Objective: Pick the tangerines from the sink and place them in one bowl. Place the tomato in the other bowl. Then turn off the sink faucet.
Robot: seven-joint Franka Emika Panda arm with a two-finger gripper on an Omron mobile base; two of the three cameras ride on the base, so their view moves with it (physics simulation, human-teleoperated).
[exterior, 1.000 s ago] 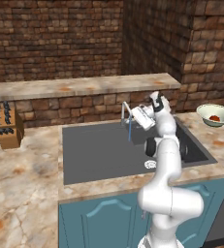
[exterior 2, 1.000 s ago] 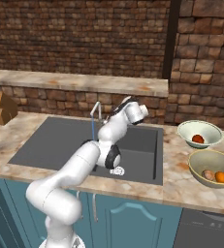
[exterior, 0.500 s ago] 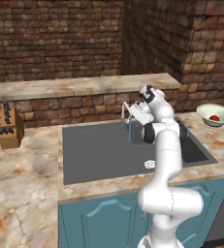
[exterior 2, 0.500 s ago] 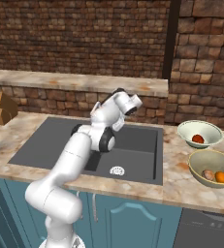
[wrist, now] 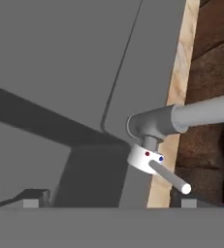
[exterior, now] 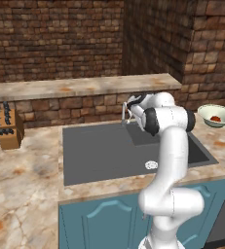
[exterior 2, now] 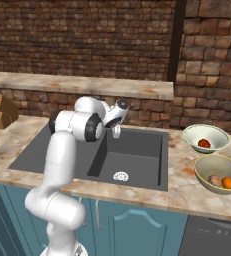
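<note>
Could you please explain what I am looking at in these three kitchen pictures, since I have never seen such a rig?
It is a simulated kitchen with a white robot arm on a driving base. Two cameras ride on the base, behind the arm to its left and right. The third sits on the hand and looks along the gripper.

The arm reaches over the dark sink to the faucet, whose small handle lies just ahead of the fingertips. The gripper is open and holds nothing.

On the counter right of the sink, the cream bowl holds the tomato, and the tan bowl holds both tangerines. A knife block stands at the left.
</note>
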